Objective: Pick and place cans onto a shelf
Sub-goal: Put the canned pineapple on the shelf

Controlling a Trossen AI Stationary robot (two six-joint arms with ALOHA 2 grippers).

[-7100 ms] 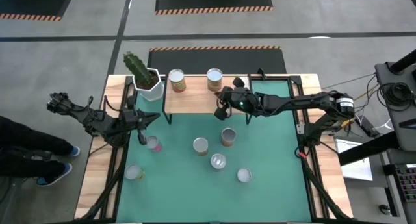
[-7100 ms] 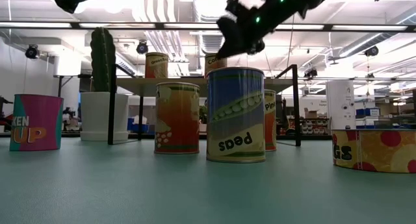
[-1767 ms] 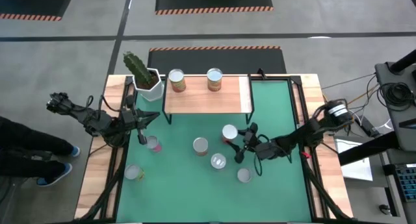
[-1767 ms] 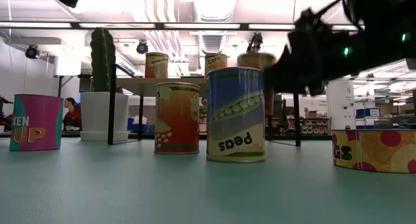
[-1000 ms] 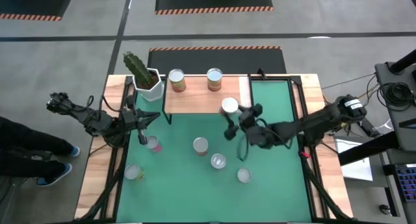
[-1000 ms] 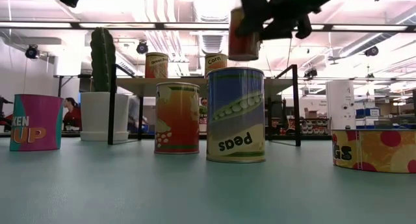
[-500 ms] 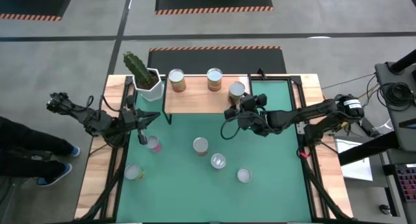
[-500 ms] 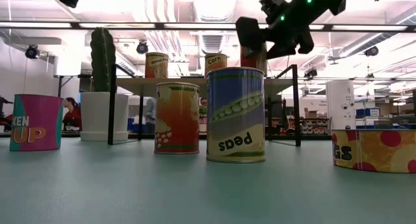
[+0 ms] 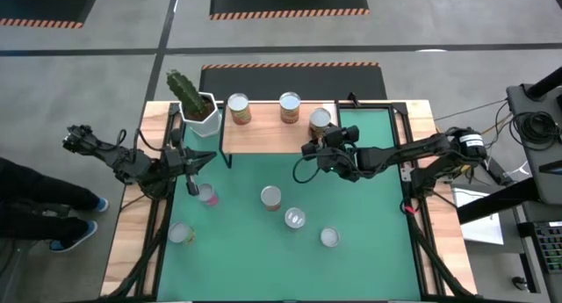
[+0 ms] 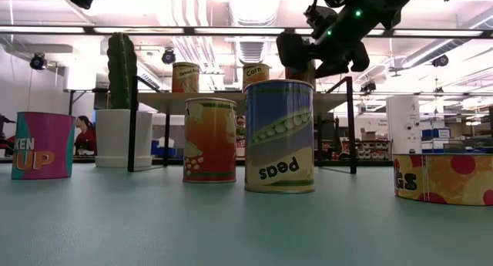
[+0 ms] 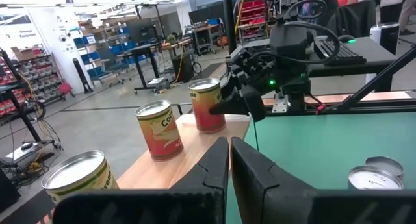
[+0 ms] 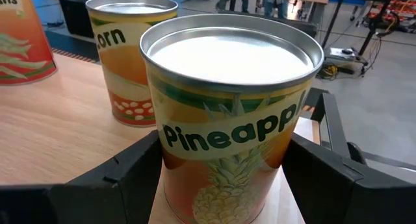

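Gripping pineapple-label tin [image 12: 231,113], right claw [image 9: 323,143] at light-wood shelf [image 9: 263,136] right end; left claw [image 9: 195,162] pinched shut, empty, idle at counter's left edge.

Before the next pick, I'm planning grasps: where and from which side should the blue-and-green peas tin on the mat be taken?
Take the blue-and-green peas tin across its round side wall, from above: it stands on end, touching nothing beside it.

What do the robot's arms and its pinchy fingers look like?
Both arms are dark and thin, built of jointed segments. The right arm has a pale band near its elbow, black cables looping off it and a small green light by the wrist. Each gripper, like the left gripper, has two flat black fingers.
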